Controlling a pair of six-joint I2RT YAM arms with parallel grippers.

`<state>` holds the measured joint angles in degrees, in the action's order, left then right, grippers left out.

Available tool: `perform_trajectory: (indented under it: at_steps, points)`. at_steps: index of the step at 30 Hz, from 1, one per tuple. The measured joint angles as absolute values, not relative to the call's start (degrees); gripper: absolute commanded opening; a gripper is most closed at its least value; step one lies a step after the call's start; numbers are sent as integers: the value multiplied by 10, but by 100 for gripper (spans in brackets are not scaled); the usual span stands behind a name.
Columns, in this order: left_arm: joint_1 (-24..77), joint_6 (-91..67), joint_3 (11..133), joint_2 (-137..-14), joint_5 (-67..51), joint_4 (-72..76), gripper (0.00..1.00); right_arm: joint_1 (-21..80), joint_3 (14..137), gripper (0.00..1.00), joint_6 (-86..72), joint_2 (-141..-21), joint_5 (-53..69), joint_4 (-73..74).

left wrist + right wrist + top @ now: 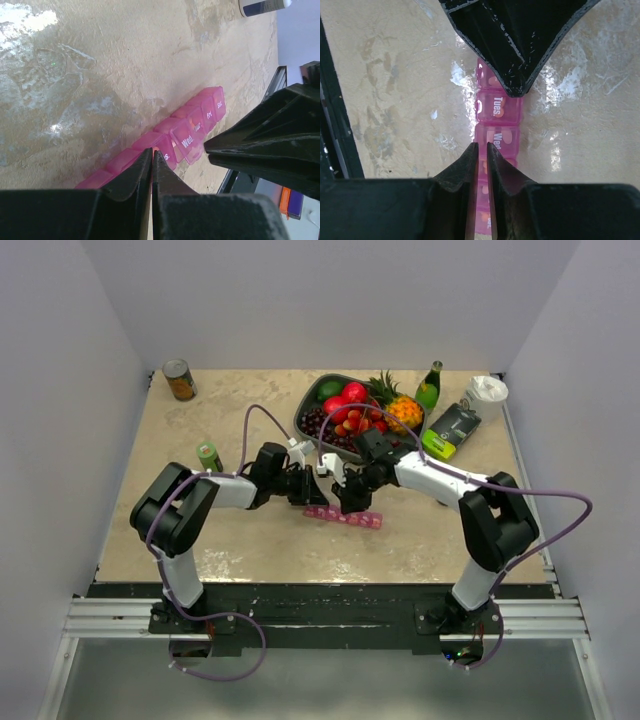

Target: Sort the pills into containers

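Note:
The pink translucent pill container strip (343,517) lies on the table between the two arms. The left wrist view shows it (192,131) with lids marked Wed, Fri and Sat; the Wed lid looks slightly raised. The right wrist view shows it (498,111) with orange pills under the Tues and Wed lids. My left gripper (152,152) is shut, its tips over the strip's left part. My right gripper (482,146) is shut but for a hairline gap, its tips at the Wed compartment's edge. No loose pills show.
A grey fruit tray (309,412) stands behind the grippers. A green bottle (429,387), a green-black packet (451,429) and a white cup (487,395) are at the back right. A can (180,380) and a small green can (209,456) are at the left. A white, dark-labelled bottle (262,6) shows in the left wrist view.

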<state>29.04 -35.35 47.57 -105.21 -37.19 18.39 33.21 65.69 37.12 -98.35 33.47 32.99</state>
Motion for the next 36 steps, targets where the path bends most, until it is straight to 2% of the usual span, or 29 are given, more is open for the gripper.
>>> perform_trajectory:
  at_steps: [11,15,18,21,22,23,25,26,29,30,33,34,36]
  points:
    - [290,-353,478,-1054,-372,183,8,360,676,13,354,-1044,316,314]
    - [290,-353,478,-1054,-372,183,10,360,681,16,358,-1043,316,322]
    - [290,-354,478,-1054,-373,184,16,359,688,23,368,-1039,317,347]
    - [291,-355,478,-1049,-373,184,29,356,702,33,377,-1021,317,379]
    - [291,-355,478,-1044,-371,183,37,355,708,36,379,-1010,317,387]
    - [290,-356,477,-1038,-369,180,41,351,714,44,381,-996,317,393]
    - [290,-359,477,-1016,-366,175,50,340,727,52,384,-965,316,401]
    - [290,-359,477,-999,-361,172,52,333,733,65,384,-948,314,402]
    - [290,-347,478,-931,-342,152,61,307,744,87,380,-897,305,402]
    - [290,-338,478,-900,-331,144,64,296,744,99,377,-876,299,402]
    - [289,-302,481,-797,-286,116,77,263,744,99,361,-801,280,395]
    - [288,-288,482,-762,-269,107,88,250,744,99,357,-771,276,390]
    - [285,-253,485,-684,-233,89,99,229,746,99,330,-716,258,375]
